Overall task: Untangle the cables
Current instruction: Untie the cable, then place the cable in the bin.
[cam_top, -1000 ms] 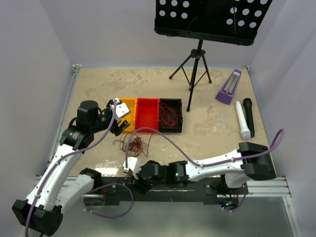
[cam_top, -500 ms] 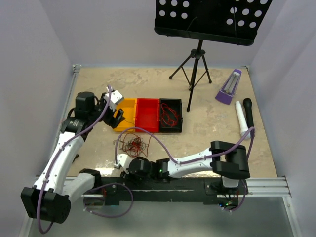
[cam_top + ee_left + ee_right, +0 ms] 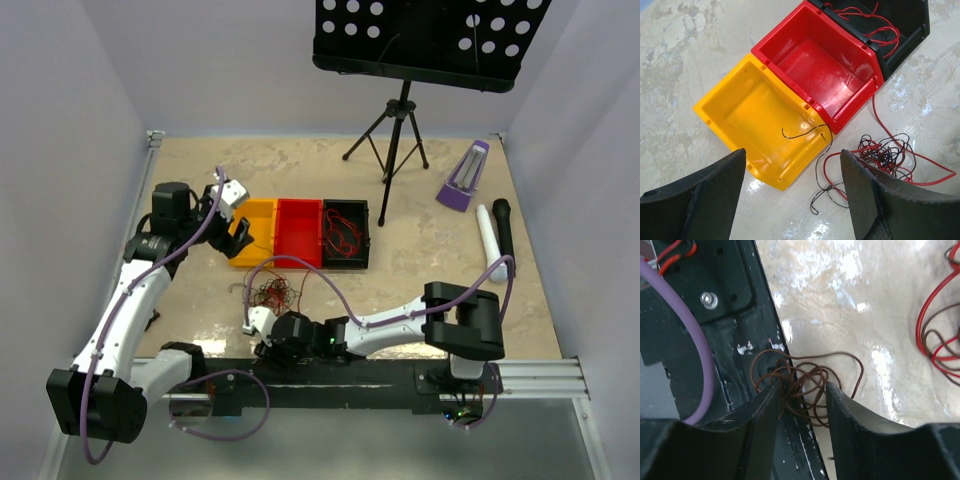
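The cables [image 3: 272, 293] lie as a red and dark tangle on the table, in front of the bins; the left wrist view shows the tangle [image 3: 885, 156] too. One black strand [image 3: 805, 132] trails over the yellow bin's rim. More red wire [image 3: 875, 22] fills the black bin. My left gripper [image 3: 794, 156] hovers open above the yellow bin's near corner, holding nothing. A separate brown coil [image 3: 807, 382] rests on the table's near edge. My right gripper [image 3: 803, 390] straddles it with jaws apart, and strands brush the left finger [image 3: 760, 412].
Yellow bin [image 3: 256, 231], red bin [image 3: 298, 233] and black bin [image 3: 345, 234] stand in a row. A music stand tripod [image 3: 398, 130], a purple metronome [image 3: 463, 177] and two microphones [image 3: 492, 242] are at the back right. The black base rail [image 3: 725, 295] borders the near edge.
My right arm has come down, bringing its gripper over the brown coil. My left gripper has drawn back slightly to the left of the yellow bin.
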Available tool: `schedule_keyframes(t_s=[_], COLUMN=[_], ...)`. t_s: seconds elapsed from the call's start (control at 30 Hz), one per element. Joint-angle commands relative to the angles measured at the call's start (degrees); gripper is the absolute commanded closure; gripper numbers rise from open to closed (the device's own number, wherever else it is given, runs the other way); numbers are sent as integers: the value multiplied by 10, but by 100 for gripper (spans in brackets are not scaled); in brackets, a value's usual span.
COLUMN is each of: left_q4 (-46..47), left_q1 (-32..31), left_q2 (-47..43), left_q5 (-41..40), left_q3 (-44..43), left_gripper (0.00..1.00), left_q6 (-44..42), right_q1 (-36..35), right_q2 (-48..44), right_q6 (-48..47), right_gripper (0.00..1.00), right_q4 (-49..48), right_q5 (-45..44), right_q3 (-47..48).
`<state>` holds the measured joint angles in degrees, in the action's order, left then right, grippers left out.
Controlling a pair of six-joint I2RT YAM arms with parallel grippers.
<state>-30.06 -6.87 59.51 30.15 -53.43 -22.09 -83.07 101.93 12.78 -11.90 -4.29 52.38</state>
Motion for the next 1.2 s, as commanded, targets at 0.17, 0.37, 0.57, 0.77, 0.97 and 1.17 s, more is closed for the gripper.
schedule_keyframes(t_s=[0.17,0.37,0.57,0.77,0.97,1.17], left_q4=[11,32,31,76,84,102], left_q1=[4,4,4,4,4,12], left_q2=[-11,-17,24,23,15,17], left_q5=[32,15,-4,-5,-23,-81], left_q3=[-39,-36,-86,-69,-42,-37], left_gripper=[14,14,14,13,12,11], left_q6=[-33,-47,-54,-18,-11,0], right_q1=[-2,-2,-3,42,182,285], right_q2=[-16,-13,-105,-232,-249,-166], right_q6=[5,4,-1,-30,-78,-108], right_gripper=[59,93,100,100,100,100], right_q4=[-16,-6,43,118,156,136], right_q5=[12,11,-19,-38,-22,-13], right_q3=[-5,1,23,118,189,220])
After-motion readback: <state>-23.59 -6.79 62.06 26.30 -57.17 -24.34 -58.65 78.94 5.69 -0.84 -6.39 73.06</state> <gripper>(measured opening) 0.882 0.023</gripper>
